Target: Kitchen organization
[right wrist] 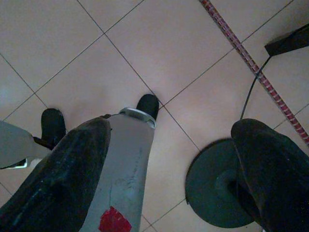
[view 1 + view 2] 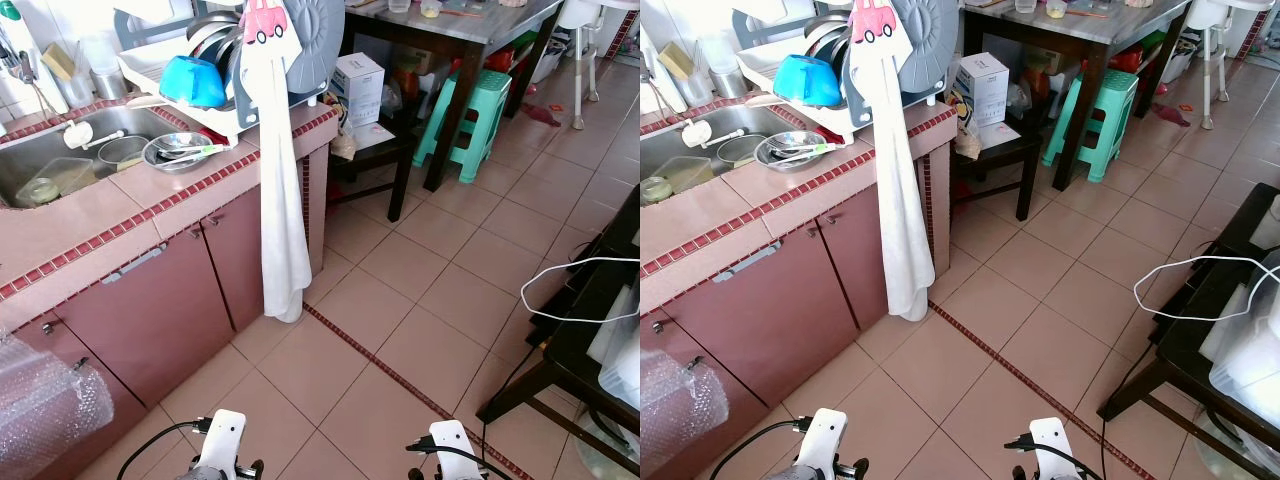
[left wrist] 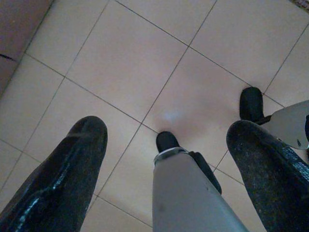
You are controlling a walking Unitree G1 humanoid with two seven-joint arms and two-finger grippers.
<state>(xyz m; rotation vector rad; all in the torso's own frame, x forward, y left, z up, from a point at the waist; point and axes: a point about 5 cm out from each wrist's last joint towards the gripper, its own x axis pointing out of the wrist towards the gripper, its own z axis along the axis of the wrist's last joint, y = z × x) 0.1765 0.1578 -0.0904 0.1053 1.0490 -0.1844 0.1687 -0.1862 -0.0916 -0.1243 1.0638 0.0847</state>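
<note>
- Dishes are crowding the drying rack [image 2: 150, 75] at upper left, a steel bowl [image 2: 178, 152] sitting beside the sink [image 2: 60, 150].
- Left gripper [image 3: 166, 140] is hanging spread over floor tiles.
- Right gripper [image 1: 169, 145] is hanging spread too.

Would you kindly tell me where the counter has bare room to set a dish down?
The pink counter is bare in front of the sink, up to the steel bowl. Beyond that, the dish rack and hanging white cloth crowd the end.
</note>
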